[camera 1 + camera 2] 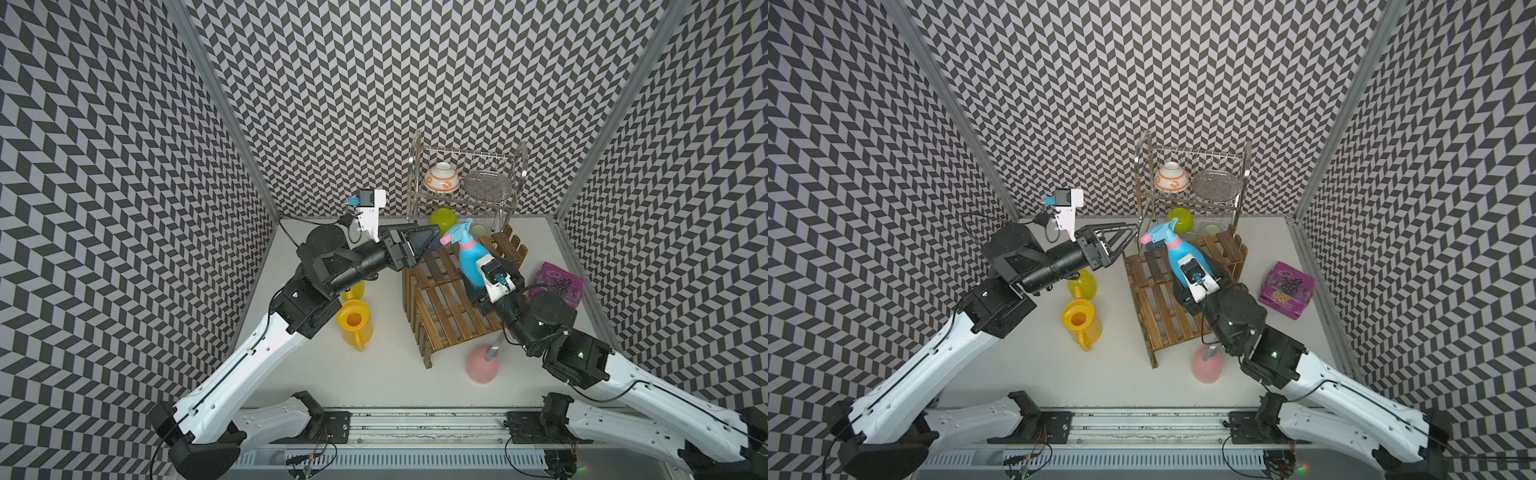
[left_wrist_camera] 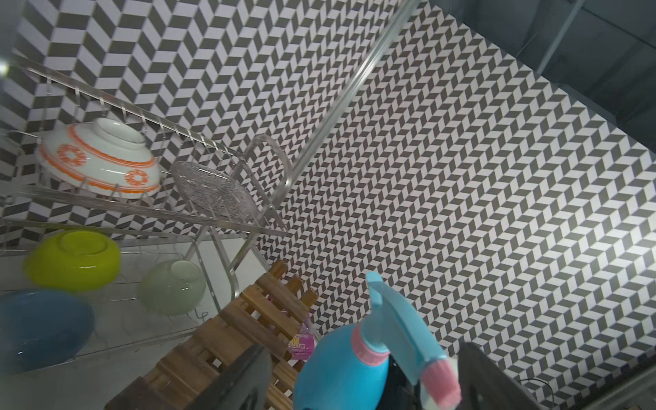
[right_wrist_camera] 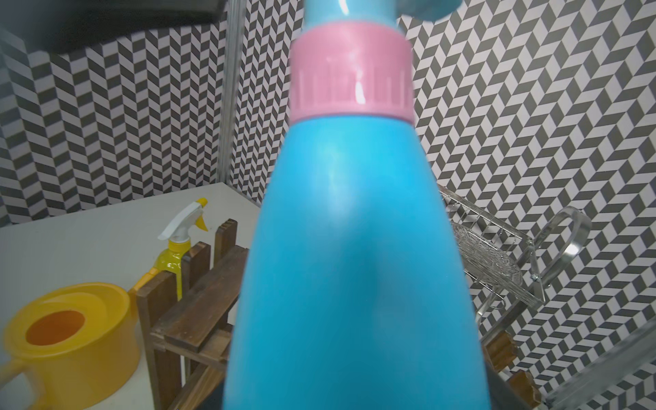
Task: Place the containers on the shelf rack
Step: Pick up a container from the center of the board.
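My right gripper (image 1: 476,286) is shut on the lower body of the blue spray bottle (image 1: 471,257) (image 3: 355,248), which is upright over the brown slatted shelf rack (image 1: 440,307) (image 1: 1158,307). My left gripper (image 1: 434,235) (image 2: 364,348) is open beside the bottle's pink nozzle without touching it. On the table left of the rack are the yellow watering can (image 1: 355,322) (image 3: 71,337) and the yellow spray bottle (image 1: 1081,284), partly under my left arm. The pink spray bottle (image 1: 482,363) stands in front of the rack.
A steel wire dish rack (image 1: 465,195) stands behind the shelf rack, holding an orange-patterned bowl (image 1: 441,178), with a green bowl (image 1: 442,220) below. A purple packet (image 1: 559,284) lies to the right. Patterned walls close three sides.
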